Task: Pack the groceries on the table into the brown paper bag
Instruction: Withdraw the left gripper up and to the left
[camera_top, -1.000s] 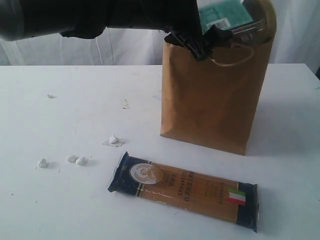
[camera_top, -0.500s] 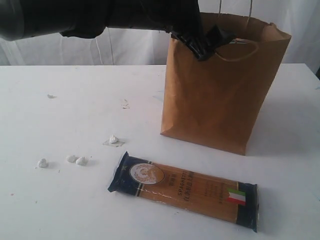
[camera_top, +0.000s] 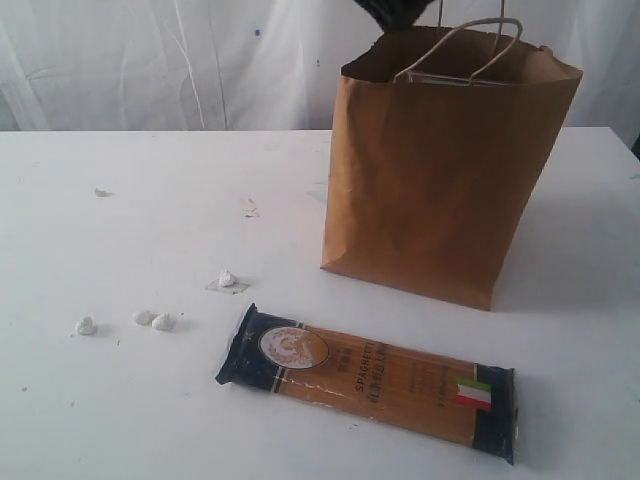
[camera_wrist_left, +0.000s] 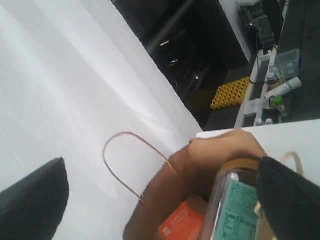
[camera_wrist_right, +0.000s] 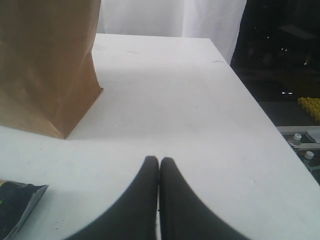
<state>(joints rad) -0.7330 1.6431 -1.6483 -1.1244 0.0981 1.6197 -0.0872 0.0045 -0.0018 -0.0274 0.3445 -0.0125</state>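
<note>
The brown paper bag (camera_top: 440, 180) stands upright on the table (camera_top: 140, 210), its mouth open. A clear jar (camera_wrist_left: 237, 210) with a teal label and the orange-labelled pouch (camera_wrist_left: 182, 225) sit inside it. Only a black tip of my left gripper (camera_top: 398, 10) shows above the bag. In the left wrist view that gripper (camera_wrist_left: 164, 167) is open and wide, with nothing between its fingers. The long spaghetti pack (camera_top: 370, 378) lies flat in front of the bag. My right gripper (camera_wrist_right: 159, 160) is shut and empty, low over the table beside the bag (camera_wrist_right: 45, 65).
Small white lumps (camera_top: 152, 320) lie on the left of the table, one more (camera_top: 227, 279) nearer the bag. The table's right edge (camera_wrist_right: 260, 110) drops to a dark floor. A white curtain (camera_top: 180, 60) hangs behind.
My left arm has lifted from the bag's mouth almost out of the exterior view. The jar it held above the bag is now inside, and the bag's top has spread wider.
</note>
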